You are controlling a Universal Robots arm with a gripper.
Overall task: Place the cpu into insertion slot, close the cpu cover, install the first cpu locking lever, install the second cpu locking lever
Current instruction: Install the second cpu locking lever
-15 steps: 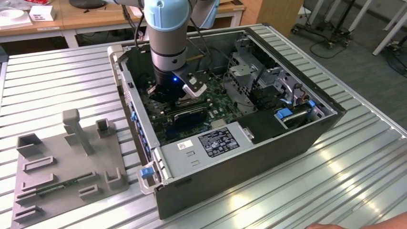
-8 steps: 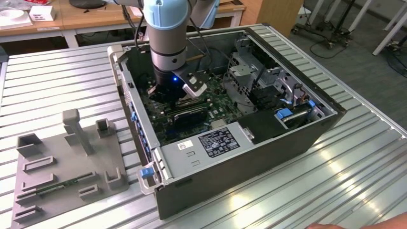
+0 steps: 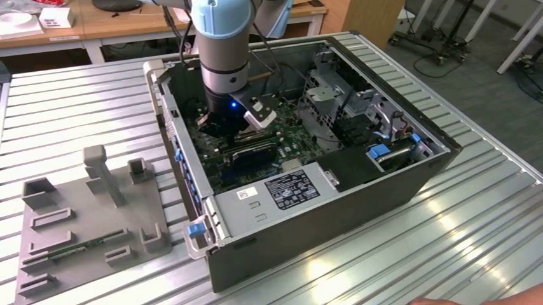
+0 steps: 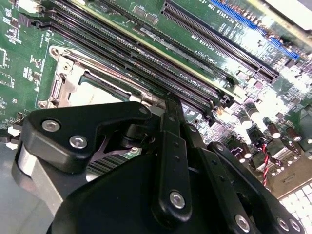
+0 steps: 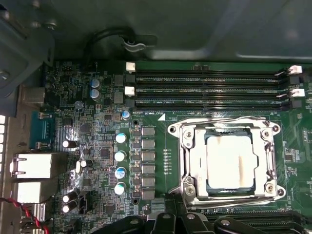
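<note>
hand: the hand (image 5: pixel 185 225) hangs low inside the open case (image 3: pixel 407 184), just over the board (image 5: pixel 97 146); its dark linkages crowd the near edge in both wrist views. The fingers are together.
cpu: the cpu (image 5: pixel 229 163) lies flat in the slot (image 5: pixel 225 163), silvery top up.
cover: the cover (image 5: pixel 195 165) lies down over the slot, framing the cpu through its cut-out.
levers: thin wire levers (image 5: pixel 229 201) run along the cover's edges; whether they are latched I cannot tell.
key relation: the slot sits just beside the hand, a little ahead of it, between the hand and the long memory slots (image 5: pixel 204 90); the nearest cover edge is the one facing the hand.
memory slots: they run parallel to the cover's far edge, close behind it.
case: it lies on its side on the ribbed surface (image 3: pixel 76 114).
</note>
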